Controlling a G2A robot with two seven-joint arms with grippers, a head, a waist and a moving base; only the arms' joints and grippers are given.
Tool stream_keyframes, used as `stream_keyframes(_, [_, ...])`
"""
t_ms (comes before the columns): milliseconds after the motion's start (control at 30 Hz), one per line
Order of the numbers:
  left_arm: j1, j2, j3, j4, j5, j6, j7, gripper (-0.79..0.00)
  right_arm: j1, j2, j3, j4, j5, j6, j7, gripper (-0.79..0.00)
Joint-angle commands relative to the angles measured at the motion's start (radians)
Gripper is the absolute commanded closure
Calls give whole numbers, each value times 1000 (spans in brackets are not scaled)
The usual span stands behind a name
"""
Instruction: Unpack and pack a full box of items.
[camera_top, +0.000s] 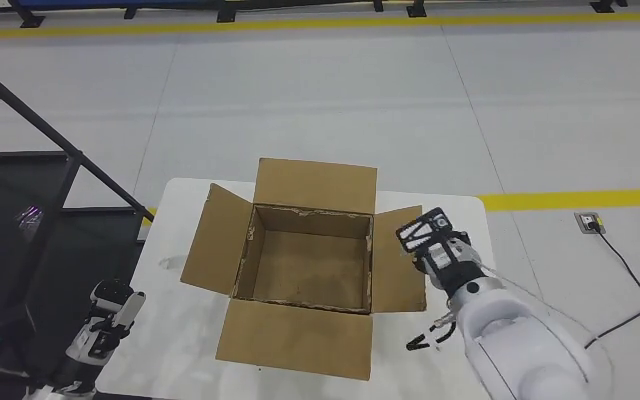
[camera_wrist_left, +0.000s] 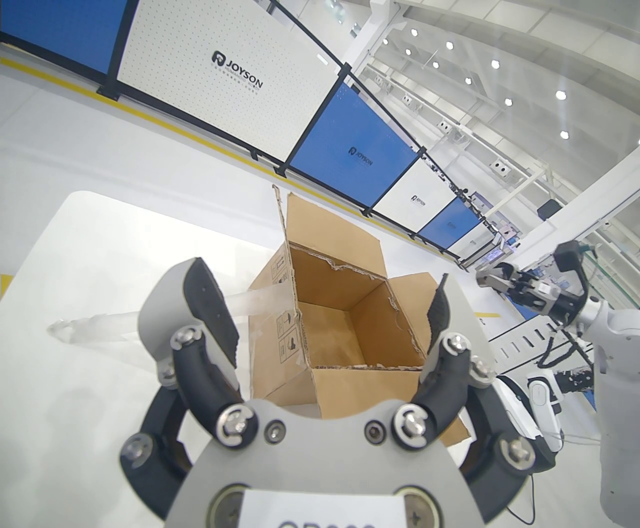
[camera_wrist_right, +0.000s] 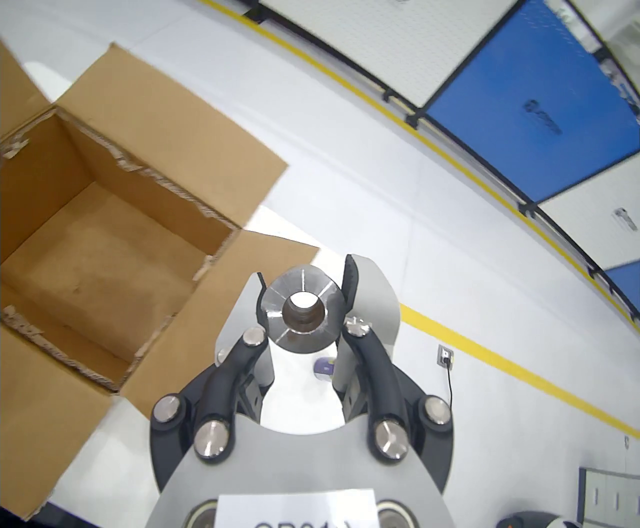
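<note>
An open cardboard box (camera_top: 316, 186) stands in the middle of the white table (camera_top: 172, 300), all flaps folded out and nothing visible inside. My right gripper (camera_top: 425, 231) hovers over the box's right flap. In the right wrist view it (camera_wrist_right: 305, 280) is shut on a round silver metal part (camera_wrist_right: 326, 327) with a centre hole, with the box (camera_wrist_right: 45, 165) off to one side. My left gripper (camera_wrist_left: 320, 285) is open and holds nothing, low at the table's left edge and facing the box (camera_wrist_left: 340, 395).
A strip of clear tape (camera_wrist_left: 125, 320) hangs off the box's side toward my left gripper. A black frame (camera_top: 60, 225) stands left of the table. On the floor to the right are a socket and cable (camera_top: 590, 222).
</note>
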Motion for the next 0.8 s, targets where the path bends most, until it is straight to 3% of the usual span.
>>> stream_keyframes(0, [0,0,0,0,0,0,0,-785,155,-21,-126,148,25,11,31,0])
stream_keyframes(167, [0,0,0,0,0,0,0,-785,382,-88,-349,451,124,87,32,0])
stream_keyframes(300, [0,0,0,0,0,0,0,-785,486,-152,-491,678,232,151,-20,0])
stream_keyframes(533, [-11,0,-10,10,3,35,24,-785,589,-273,-656,1040,384,235,-152,0])
stream_keyframes(767, [-20,3,-7,20,11,40,8,-785,607,-371,-722,1280,488,282,-299,0])
